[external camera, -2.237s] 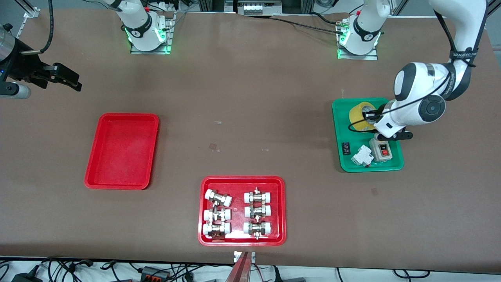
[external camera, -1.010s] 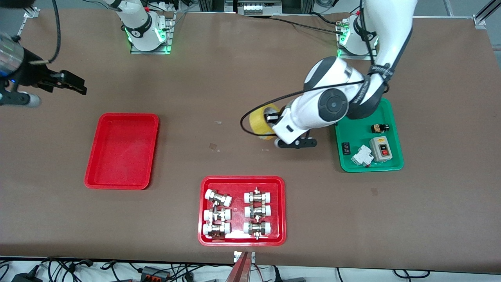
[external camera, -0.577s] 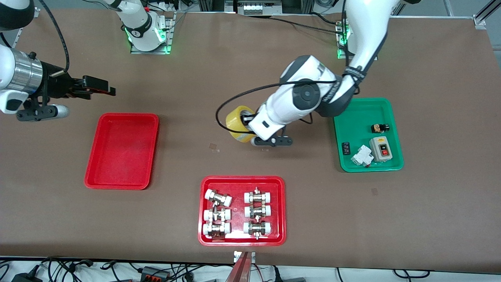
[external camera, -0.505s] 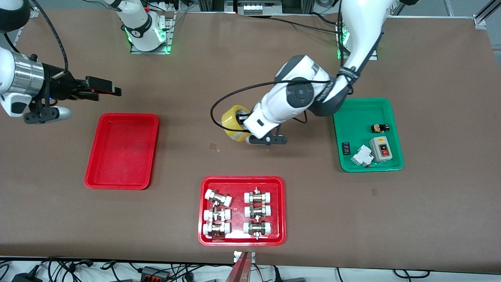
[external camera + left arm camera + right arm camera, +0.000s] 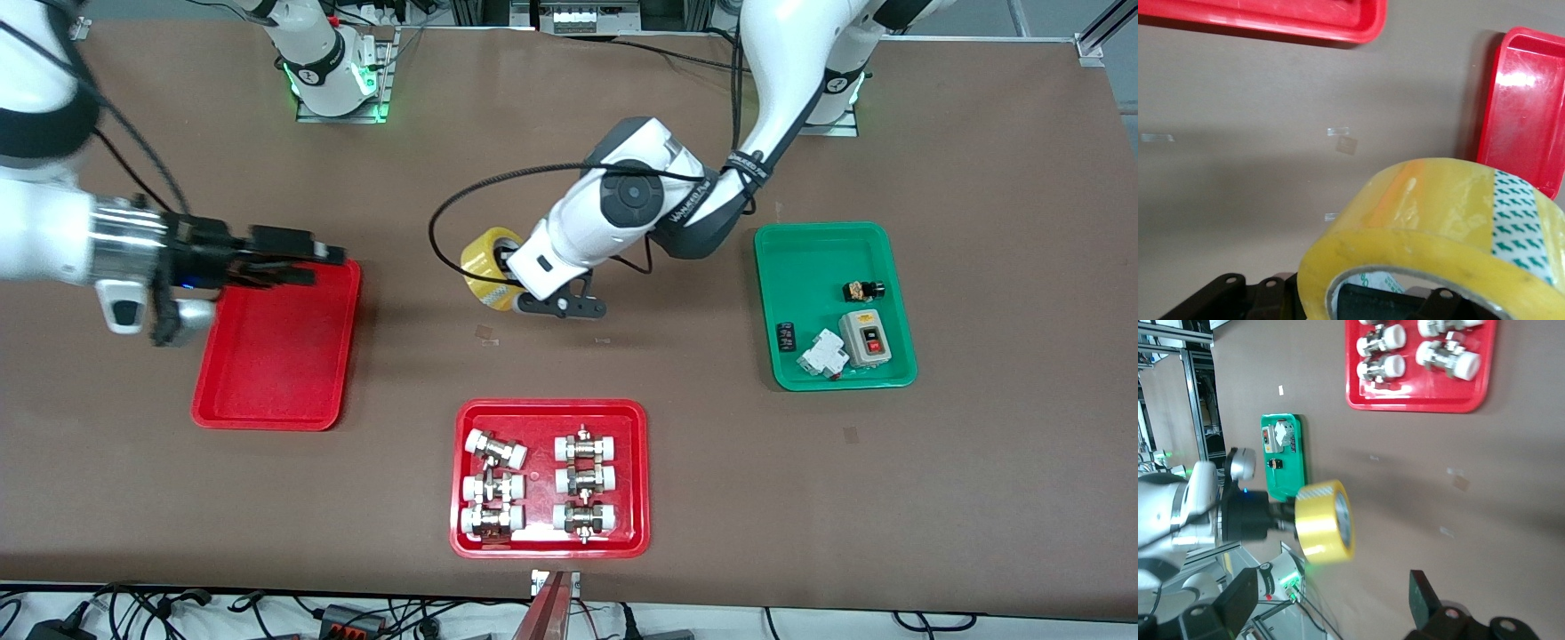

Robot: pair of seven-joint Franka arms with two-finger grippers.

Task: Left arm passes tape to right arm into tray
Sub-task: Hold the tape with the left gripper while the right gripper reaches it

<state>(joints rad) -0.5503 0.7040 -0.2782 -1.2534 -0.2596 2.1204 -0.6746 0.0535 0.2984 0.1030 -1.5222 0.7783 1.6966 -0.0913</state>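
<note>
The left arm point(image 5: 711, 178) reaches from its base toward 8 o'clock in the front view, elbow bent, its claw point(image 5: 508, 267) clamped tight. The right arm point(image 5: 53, 249) extends level toward 3 o'clock, its claw point(image 5: 307, 265) spread wide.

a green tray point(image 5: 831, 242) lay on the brown table point(image 5: 978, 444) toward the left arm's end. in it sat a grey switch box point(image 5: 865, 339) with a red button, a white circuit breaker point(image 5: 821, 355) just beside it, a small black part point(image 5: 786, 336) at the tray's edge, and a small dark and brass piece point(image 5: 861, 290) apart from them, farther from the front camera. a red tray point(image 5: 548, 412) with six white-capped metal fittings point(image 5: 584, 481) in two columns lay nearest the front camera, mid-table. bits of clear tape point(image 5: 486, 335) were stuck to the table surface between the trays. cables point(image 5: 373, 618) ran along the table's near edge.
</note>
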